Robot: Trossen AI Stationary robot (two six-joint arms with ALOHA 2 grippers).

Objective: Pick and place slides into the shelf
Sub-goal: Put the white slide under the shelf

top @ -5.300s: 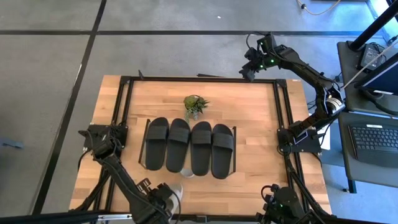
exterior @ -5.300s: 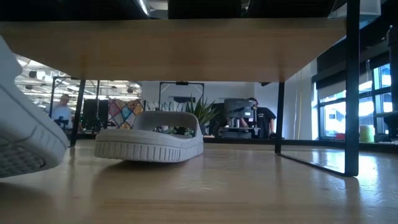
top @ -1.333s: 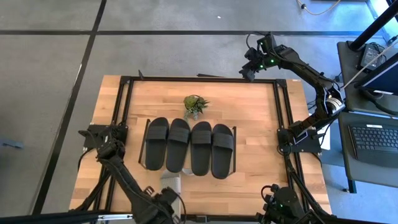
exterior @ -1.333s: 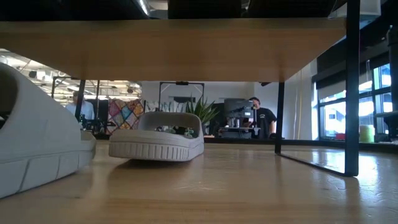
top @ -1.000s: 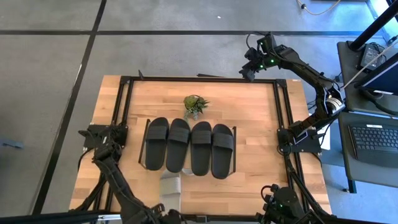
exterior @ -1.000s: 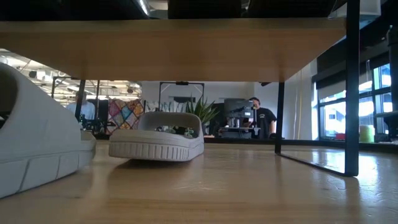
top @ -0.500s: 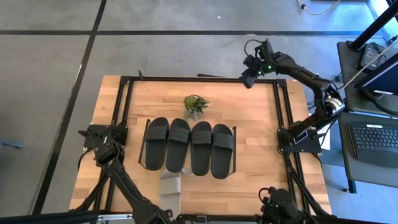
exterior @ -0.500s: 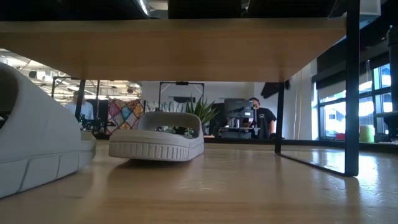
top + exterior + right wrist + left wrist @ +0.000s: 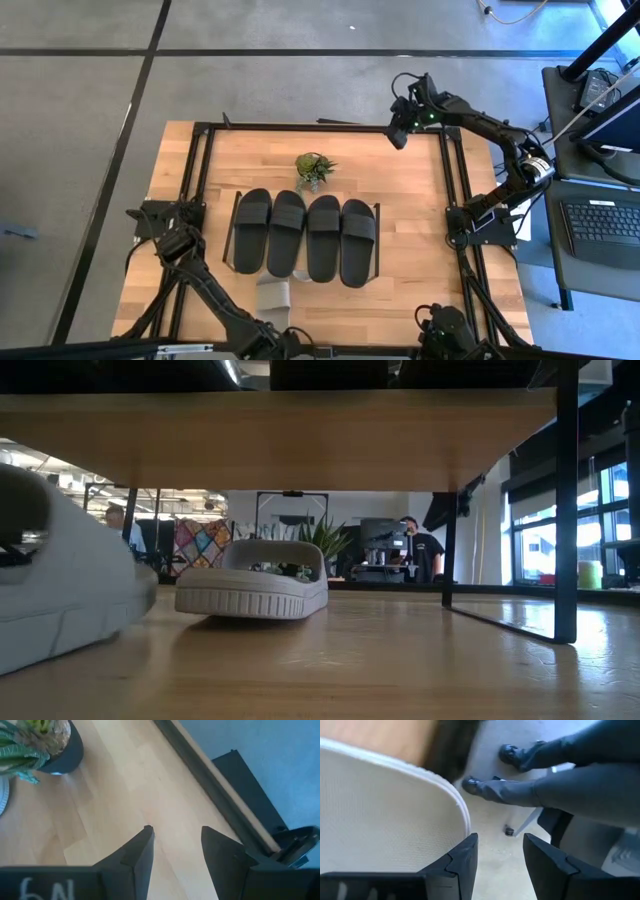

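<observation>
Right gripper [image 9: 398, 135], "6N"-marked, has come down, parted and empty; left gripper [image 9: 497, 857] likewise.

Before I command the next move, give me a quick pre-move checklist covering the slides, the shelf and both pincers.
1. Four black slides on top of the shelf: ok.
2. The first grey slide under the shelf: ok.
3. The second grey slide under the shelf: not ok, it lies mostly outside the shelf's front edge.
4. The left pincer empty: ok, open, nothing between its fingers.
5. The left pincer clear of the second grey slide: cannot tell, the slide lies right beside one finger.
6. The right pincer out of the way: ok, open at the table far edge, beyond the plant.
</observation>
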